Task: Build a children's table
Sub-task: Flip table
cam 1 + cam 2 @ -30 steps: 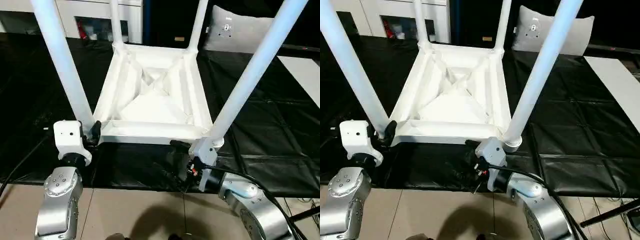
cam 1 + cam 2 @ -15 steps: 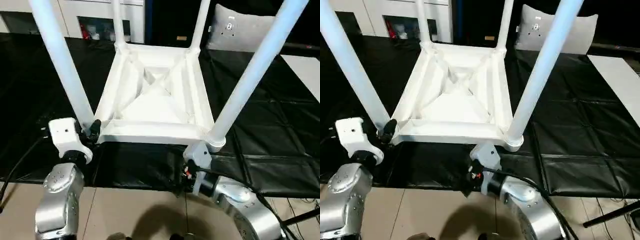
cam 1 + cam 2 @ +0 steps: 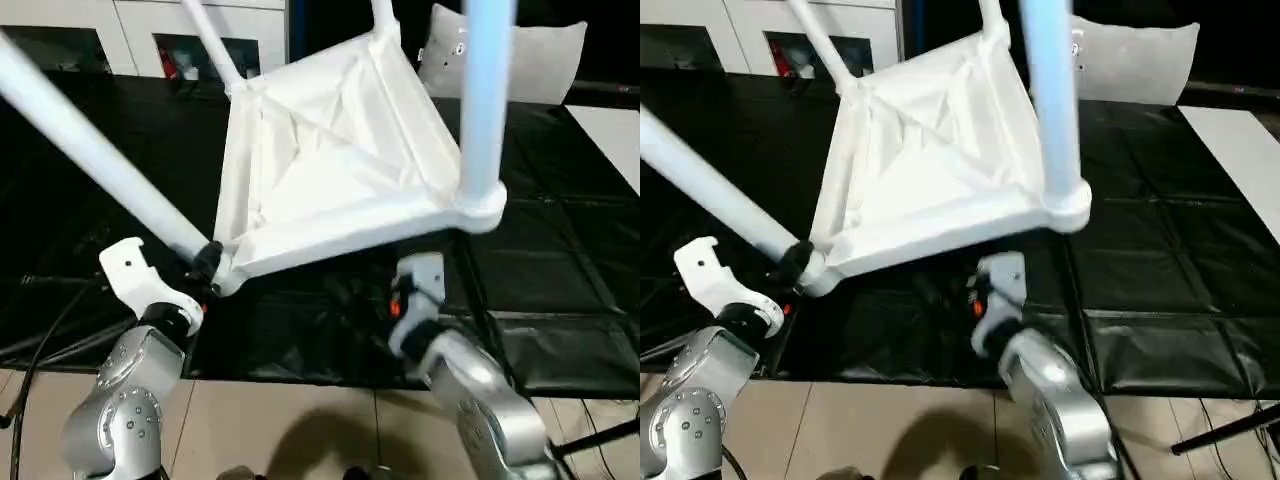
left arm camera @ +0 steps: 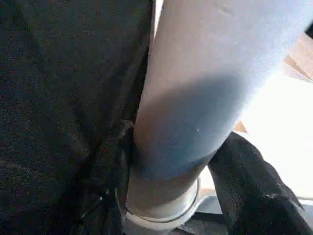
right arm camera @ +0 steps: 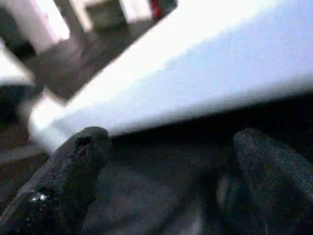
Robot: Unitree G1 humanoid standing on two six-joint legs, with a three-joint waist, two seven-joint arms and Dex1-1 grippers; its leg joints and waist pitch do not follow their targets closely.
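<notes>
Black matting underlies the children's table, inverted and tilted. Left gripper is clamped on the seven-o'clock leg's base; right gripper, apart, empty. Probably light, stiff, slippery; best gripped near sockets.

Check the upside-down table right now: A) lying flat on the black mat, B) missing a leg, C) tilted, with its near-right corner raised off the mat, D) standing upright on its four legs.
C: the children's table tilts, its near-right corner up off the black mat, while the left gripper is closed on the near-left leg at its base.
</notes>
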